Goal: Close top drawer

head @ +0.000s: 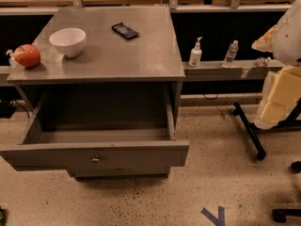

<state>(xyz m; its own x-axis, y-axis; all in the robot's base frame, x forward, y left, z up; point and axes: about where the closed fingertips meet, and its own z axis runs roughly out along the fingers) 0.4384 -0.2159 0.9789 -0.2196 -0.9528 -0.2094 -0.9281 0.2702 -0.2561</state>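
Note:
The top drawer (94, 155) of the grey metal cabinet (108, 55) is pulled far out toward me. Its wide front panel has a small brassy knob (96, 160) at the centre, and its inside (101, 135) looks empty. A narrower drawer front (120, 172) shows just below it. My gripper (267, 40) is a pale blurred shape at the upper right edge, on the white arm (289, 29). It is well to the right of the drawer and apart from it.
On the cabinet top stand a white bowl (68, 41), a red apple (27, 55) and a flat black device (125, 30). A pump bottle (195, 53) and a water bottle (230, 54) stand on a ledge. A black-legged stand is at right.

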